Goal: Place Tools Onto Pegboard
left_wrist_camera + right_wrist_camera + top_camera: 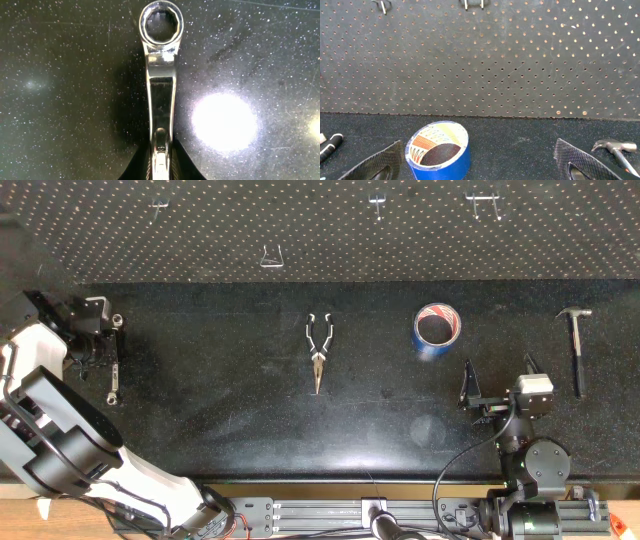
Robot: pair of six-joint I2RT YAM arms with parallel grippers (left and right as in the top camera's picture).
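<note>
wrench (161,90): polished steel, ring end with notched inner wall, flat shaft; by left edge of table (220,410).
left gripper (161,167): fingers clamped on wrench shaft, ring end sticking out beyond them.
right gripper (480,169): fingers wide apart, holding nothing; near front edge, right side, facing pegboard (520,65).
tape roll (439,152): blue, standing on its flat side, hollow core, patterned inner liner seen from right wrist; right of centre, toward back edge.
pliers (319,350): long-nose, handles toward back edge, tip toward front; mid-table.
hammer (576,350): metal head, dark handle; near right edge, head toward back.
hooks (271,257): wire, set in perforated pegboard along back edge.
table surface: black, speckled, glossy; glare spots in left wrist view.
</note>
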